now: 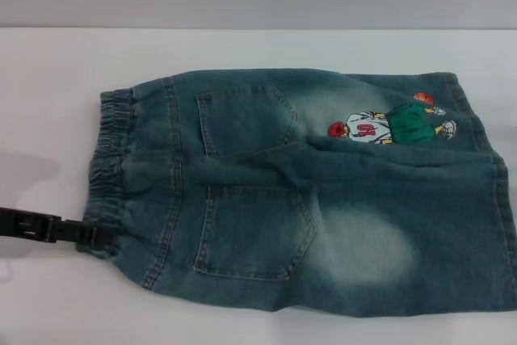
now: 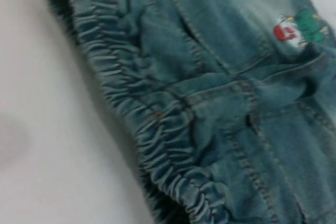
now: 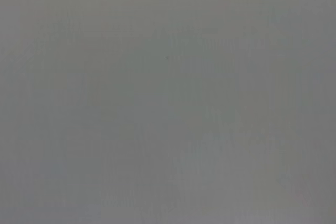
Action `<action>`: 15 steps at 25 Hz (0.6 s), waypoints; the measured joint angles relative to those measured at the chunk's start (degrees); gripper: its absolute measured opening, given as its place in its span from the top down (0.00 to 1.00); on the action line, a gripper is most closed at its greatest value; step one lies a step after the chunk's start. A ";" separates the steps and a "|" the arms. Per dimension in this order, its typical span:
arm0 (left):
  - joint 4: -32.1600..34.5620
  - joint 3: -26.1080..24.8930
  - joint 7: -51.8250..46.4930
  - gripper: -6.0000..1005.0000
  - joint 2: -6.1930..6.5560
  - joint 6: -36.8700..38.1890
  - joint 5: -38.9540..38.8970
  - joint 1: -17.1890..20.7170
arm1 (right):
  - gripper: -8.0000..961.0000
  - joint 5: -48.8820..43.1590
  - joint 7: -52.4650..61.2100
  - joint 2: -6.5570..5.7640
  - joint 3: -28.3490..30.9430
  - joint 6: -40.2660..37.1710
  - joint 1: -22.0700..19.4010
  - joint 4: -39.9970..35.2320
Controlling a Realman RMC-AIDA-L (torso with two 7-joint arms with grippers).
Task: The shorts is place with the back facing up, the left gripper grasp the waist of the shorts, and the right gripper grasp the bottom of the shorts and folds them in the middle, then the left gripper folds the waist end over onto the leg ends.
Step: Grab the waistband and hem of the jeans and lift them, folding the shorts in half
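The blue denim shorts (image 1: pixel 307 191) lie on the white table, back pockets up and spread out, the two legs side by side. The elastic waist (image 1: pixel 113 159) points left and the leg ends (image 1: pixel 497 224) point right. A cartoon patch (image 1: pixel 388 123) shows on the far leg. My left gripper (image 1: pixel 89 236), a black bar coming in from the left edge, meets the near corner of the waist. The left wrist view shows the gathered waistband (image 2: pixel 147 108) close up, with the patch (image 2: pixel 294 27) farther off. My right gripper is out of view; its wrist view is plain grey.
The white table (image 1: pixel 65 62) stretches bare to the left of the shorts and behind them. The leg ends reach the head view's right edge. A pale wall runs along the far edge of the table.
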 joint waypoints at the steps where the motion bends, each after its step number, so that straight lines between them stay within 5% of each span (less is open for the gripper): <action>1: 0.06 -0.17 -0.14 0.16 -0.01 -0.27 0.42 -0.06 | 0.20 0.00 0.00 0.00 0.00 0.00 0.00 0.00; 15: 0.28 -0.53 -0.38 0.21 0.00 -2.28 0.89 -0.65 | 0.20 0.00 0.00 0.00 0.00 0.00 0.02 -0.24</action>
